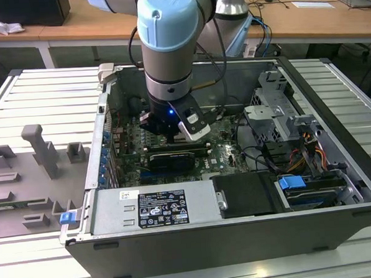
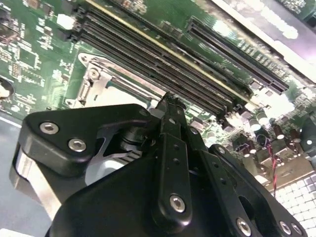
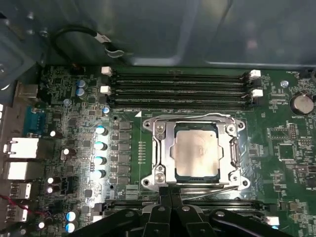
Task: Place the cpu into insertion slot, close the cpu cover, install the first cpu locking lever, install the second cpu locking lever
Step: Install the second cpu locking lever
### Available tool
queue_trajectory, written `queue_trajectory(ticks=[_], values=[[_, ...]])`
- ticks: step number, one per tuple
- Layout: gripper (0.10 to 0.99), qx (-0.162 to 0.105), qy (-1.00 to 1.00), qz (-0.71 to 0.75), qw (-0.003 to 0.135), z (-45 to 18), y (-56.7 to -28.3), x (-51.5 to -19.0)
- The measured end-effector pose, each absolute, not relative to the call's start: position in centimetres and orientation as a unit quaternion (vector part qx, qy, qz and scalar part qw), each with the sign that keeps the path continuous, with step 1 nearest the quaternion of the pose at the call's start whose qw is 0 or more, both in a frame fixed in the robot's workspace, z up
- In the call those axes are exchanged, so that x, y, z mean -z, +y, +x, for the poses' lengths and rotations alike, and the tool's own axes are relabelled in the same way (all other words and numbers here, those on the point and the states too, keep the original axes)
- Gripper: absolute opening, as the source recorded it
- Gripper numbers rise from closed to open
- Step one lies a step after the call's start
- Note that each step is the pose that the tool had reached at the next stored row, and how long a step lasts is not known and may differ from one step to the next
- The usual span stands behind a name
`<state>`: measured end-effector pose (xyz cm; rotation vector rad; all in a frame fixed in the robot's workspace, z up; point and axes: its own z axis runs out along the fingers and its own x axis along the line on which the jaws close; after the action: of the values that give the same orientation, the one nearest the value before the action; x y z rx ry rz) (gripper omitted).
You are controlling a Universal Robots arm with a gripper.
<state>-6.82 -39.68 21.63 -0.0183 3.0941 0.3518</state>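
Note:
In the first wrist view the cpu (image 3: 196,153), a pale silvery square chip, lies flat in the insertion slot (image 3: 149,124) on the green board. The silver cpu cover (image 3: 165,148) is down around it, framing the chip. Thin wire locking levers run along the socket's edges; one (image 3: 217,191) passes close by my fingertips. My gripper (image 3: 170,191) is shut, its tips together at the socket's near edge. The second wrist view shows the same closed gripper (image 2: 168,101) beside the socket's metal rim (image 2: 96,81). In the exterior view the gripper (image 1: 164,131) reaches down into the open computer case.
Long black memory slots (image 3: 177,91) lie just beyond the socket. A black graphics card (image 1: 171,159) lies in front of the gripper. A drive cage (image 1: 277,109) and cables fill the case's right side in the exterior view. A grey fixture (image 1: 40,153) stands on the table at the left.

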Motion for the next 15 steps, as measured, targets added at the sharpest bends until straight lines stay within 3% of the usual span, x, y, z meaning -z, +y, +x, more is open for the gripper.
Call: queue_trajectory(ticks=[15], values=[[0.106, -0.145, 0.989, -0.005, 0.014, -8.5, -40.2, -20.1]])
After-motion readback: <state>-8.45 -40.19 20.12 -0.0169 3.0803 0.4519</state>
